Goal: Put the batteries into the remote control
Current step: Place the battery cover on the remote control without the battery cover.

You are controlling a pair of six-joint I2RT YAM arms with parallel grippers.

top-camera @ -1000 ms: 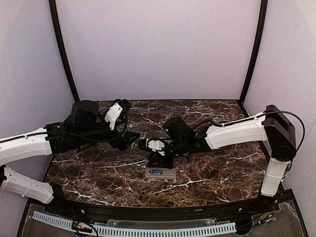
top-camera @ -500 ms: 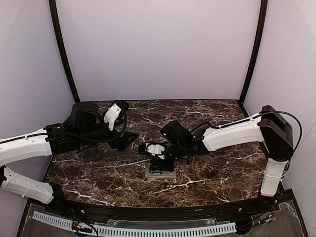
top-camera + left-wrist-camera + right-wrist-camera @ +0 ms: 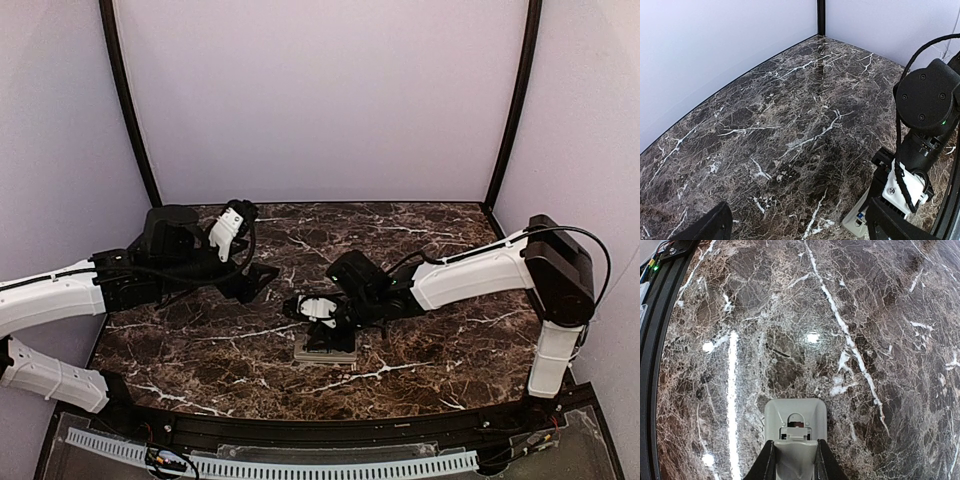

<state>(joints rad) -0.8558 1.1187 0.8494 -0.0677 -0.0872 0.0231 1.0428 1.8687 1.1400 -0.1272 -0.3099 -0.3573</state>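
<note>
The right arm (image 3: 470, 272) has sunk lower over the dark marble surface (image 3: 430, 345), so the right hand (image 3: 325, 330) now sits on the remote control (image 3: 795, 412), which lies grey back up near the front middle. The left hand (image 3: 256, 282) hangs wide with nothing in it, well apart to the left. The right hand is narrow, its fingers (image 3: 765, 465) pressed against both sides of a grey part (image 3: 794, 457) at the remote control's end; I cannot tell whether that is the body or a separate cover.

- Dark, white-veined marble tabletop (image 3: 200, 350) across the lower half of the frame.
- Plain lilac walls (image 3: 320, 100) above; black posts (image 3: 125, 100) upper left and right.
- Small light glare (image 3: 812, 337) on the marble.
</note>
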